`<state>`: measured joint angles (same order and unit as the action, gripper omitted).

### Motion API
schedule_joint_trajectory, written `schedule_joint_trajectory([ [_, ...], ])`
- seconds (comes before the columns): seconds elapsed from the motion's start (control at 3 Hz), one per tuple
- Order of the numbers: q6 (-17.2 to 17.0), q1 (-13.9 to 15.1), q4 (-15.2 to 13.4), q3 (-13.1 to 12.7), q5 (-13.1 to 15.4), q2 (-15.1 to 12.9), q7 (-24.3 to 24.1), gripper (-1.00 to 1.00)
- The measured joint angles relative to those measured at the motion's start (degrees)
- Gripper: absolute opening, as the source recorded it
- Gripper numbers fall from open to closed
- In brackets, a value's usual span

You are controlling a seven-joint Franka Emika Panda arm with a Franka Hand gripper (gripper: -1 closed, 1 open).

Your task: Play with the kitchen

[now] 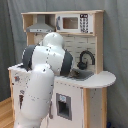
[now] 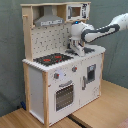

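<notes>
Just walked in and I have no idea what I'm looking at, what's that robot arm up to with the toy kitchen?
A white robot arm is reaching over the counter of the kitchen, with its gripper hanging low over the sink near the black faucet. Whether it holds anything cannot be seen. The red-ringed hob is bare, and the oven door below it is closed.

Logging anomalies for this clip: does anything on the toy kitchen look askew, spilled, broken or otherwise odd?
Nothing stands out. The kitchen stands upright, its oven door closed and the hob bare. The arm's gripper hangs over the sink area; nothing looks spilled or damaged.
</notes>
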<state>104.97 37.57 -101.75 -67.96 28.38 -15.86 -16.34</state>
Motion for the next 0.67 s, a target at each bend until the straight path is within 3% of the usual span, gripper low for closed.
schedule_joint_trajectory([
  [0.67, -10.5, -0.3, 5.3, -0.7, 0.0, 0.6, -0.1, -1.0],
])
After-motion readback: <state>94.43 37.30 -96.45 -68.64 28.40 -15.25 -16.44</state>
